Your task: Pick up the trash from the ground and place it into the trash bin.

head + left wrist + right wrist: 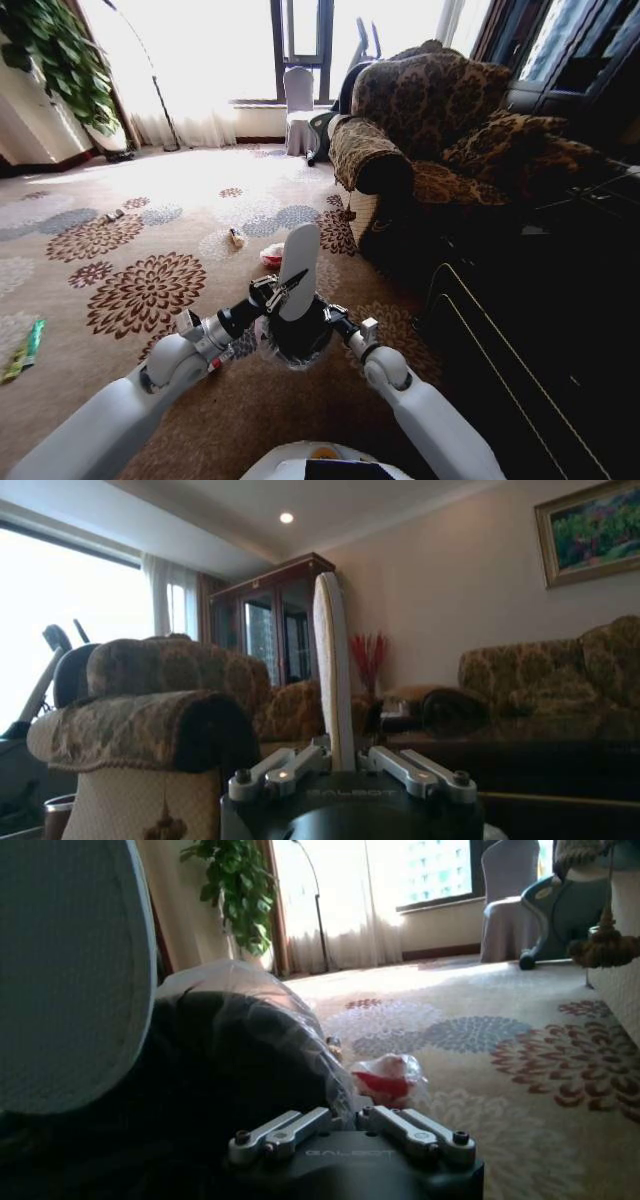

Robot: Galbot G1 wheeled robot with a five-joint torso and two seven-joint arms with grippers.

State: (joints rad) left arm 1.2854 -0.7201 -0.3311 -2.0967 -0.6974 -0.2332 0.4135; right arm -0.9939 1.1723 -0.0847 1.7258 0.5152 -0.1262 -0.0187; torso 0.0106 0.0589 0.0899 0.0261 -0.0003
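Your floral carpet (150, 290) runs from the bright window to the patterned armchair (420, 120), with a white-red crumpled wad (271, 256), a small bottle-like scrap (237, 238) and a green wrapper (27, 348) lying on it. Your left gripper (283, 287) is clamped on a white flat oval piece (299, 270), upright over the trash bin (300, 340). Your right gripper (345, 325) sits at the bin's rim; its jaws are shut; this reads as the drop step, so part the left jaws with the piece above the bag mouth.
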